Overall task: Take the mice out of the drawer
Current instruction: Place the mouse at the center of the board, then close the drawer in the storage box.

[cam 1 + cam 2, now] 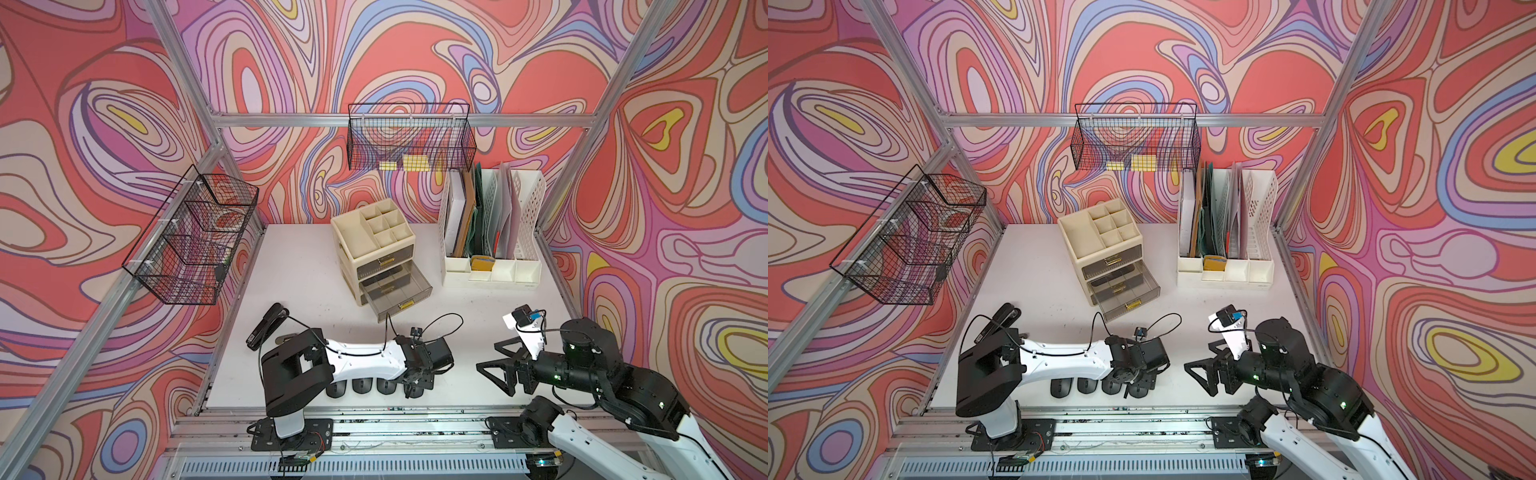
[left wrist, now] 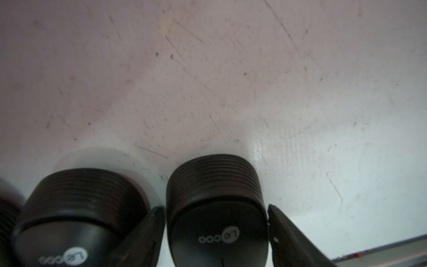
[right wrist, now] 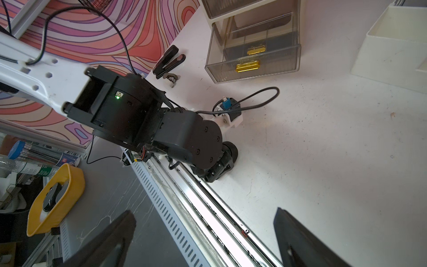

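1. Black plastic in both top views: four mice point(image 1: 362, 386) in a row on the white table point(image 1: 299, 266), near its front edge, half hidden under the left arm point(image 1: 361, 353). Left gripper point(image 1: 415, 384) down over the last of the row. Right gripper point(image 1: 486, 355) well apart, spread wide, holding nothing. One drawer point(image 1: 397, 299) pulled out; no mouse made out inside.
2. Left wrist view: end mouse point(image 2: 217, 208) flat on the table between the fingers point(image 2: 291, 238), each just beside a flank; clamped or slack, cannot tell. Neighbour mouse point(image 2: 78, 208) just beyond one finger. On both backs, upside down here: a white disc reading "Le", then small white rings.
3. Right wrist view: right fingers point(image 3: 298, 240) far apart above the front rail point(image 3: 208, 208); stapler point(image 3: 169, 61) near the drawers. Bottle labels point(image 3: 34, 170) off the table unreadable.
4. Risk of shoving the neighbour mouse when widening, given the finger wedged between the two; risk of dragging the end mouse onto the rail if lifted askew so near the edge.
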Robot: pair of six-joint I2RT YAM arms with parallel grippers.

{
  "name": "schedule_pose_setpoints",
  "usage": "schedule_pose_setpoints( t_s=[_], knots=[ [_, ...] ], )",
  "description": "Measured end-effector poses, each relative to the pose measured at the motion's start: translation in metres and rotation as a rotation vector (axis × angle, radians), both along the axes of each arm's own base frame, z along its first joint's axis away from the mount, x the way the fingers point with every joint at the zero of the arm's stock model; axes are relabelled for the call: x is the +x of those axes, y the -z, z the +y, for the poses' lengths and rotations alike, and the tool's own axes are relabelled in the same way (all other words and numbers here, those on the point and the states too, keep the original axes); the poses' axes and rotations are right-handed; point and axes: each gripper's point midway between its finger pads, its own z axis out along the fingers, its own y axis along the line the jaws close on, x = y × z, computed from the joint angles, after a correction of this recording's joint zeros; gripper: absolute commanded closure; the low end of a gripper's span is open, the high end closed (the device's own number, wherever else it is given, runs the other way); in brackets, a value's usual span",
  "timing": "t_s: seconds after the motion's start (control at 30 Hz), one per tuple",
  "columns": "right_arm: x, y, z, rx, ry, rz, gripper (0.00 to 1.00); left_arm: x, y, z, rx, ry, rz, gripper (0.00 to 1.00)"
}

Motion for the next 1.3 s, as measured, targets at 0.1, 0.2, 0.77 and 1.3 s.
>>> schedule_pose_setpoints(
  t_s=[0.1,0.2,0.77,1.3],
  knots=[
    [0.000,-0.001,0.000,0.002,0.000,-0.002,0.02,0.005,-0.007,-0.005,-0.005,0.017,-0.022,0.10],
    [0.000,-0.001,-0.001,0.004,0.002,-0.004,0.02,0.009,-0.016,-0.013,-0.022,0.042,-0.047,0.04],
    [0.028,-0.059,-0.024,0.196,0.256,-0.205,0.02,0.014,-0.155,-0.064,-0.301,0.454,-0.277,0.00],
    [0.099,0.005,-0.013,0.219,0.535,-0.069,0.05,0.116,-0.314,-0.005,-0.308,0.488,-0.570,0.01]
  ],
)
